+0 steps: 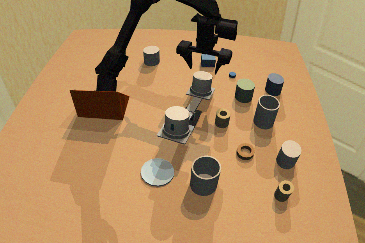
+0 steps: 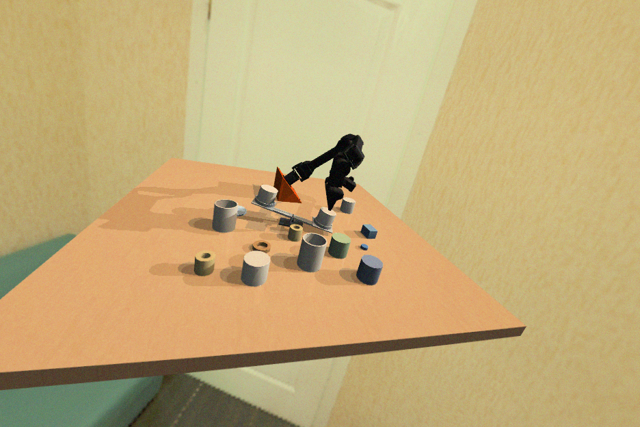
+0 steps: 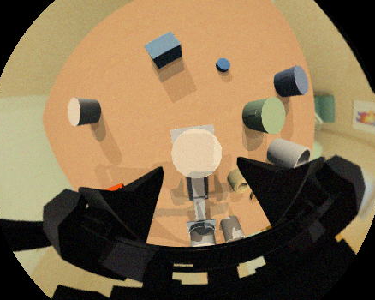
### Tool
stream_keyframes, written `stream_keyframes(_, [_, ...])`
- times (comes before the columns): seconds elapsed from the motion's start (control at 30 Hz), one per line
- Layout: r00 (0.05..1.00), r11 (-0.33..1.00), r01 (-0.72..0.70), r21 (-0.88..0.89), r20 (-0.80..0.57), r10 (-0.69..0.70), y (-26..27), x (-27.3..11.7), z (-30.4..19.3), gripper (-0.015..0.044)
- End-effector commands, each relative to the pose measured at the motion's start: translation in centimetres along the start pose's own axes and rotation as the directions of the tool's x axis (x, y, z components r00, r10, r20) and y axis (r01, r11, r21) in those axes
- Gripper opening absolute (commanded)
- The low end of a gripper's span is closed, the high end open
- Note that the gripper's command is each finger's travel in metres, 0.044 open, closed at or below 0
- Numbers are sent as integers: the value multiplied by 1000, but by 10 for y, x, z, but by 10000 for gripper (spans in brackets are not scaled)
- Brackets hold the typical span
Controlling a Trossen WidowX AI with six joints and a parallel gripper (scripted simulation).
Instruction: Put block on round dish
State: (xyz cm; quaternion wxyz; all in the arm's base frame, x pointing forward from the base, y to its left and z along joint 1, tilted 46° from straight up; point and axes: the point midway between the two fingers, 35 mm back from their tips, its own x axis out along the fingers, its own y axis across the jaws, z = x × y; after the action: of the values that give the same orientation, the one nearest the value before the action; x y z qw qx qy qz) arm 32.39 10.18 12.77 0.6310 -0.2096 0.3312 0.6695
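Note:
The balance beam (image 1: pixel 194 104) (image 2: pixel 282 213) (image 3: pixel 199 210) is tilted, its far end in the top view lower. The far cup (image 1: pixel 201 83) (image 2: pixel 325 217) (image 3: pixel 196 153), pale grey and upright, stands on the low end. The near cup (image 1: pixel 176 119) (image 2: pixel 267 195) (image 3: pixel 202 237) stands upright on the raised end, with a small dark mark on its side. No block shows on the balance outside the cups; what is under them is hidden. The round pale blue dish (image 1: pixel 153 175) (image 2: pixel 241 211) holds nothing. My gripper (image 1: pixel 203 70) (image 2: pixel 331 209) (image 3: pixel 200 165) is open and empty, pointing down just above the far cup.
A green cylinder (image 1: pixel 244 90) (image 3: pixel 264 115), a tan tube (image 1: pixel 222 118) and a tall grey container (image 1: pixel 265 113) stand right of the balance. Another container (image 1: pixel 204 180) is beside the dish. A blue block (image 1: pixel 208 60) (image 3: pixel 163 49) and a small blue disc (image 1: pixel 232 74) lie behind the far cup.

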Motion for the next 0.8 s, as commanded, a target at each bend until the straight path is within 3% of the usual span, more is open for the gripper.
stream_keyframes(0.0, [1000,1000,-8,7,-1,8,1,7,-1,440])
stream_keyframes(0.77, [1000,1000,-7,7,-1,7,0,43,-1,440])
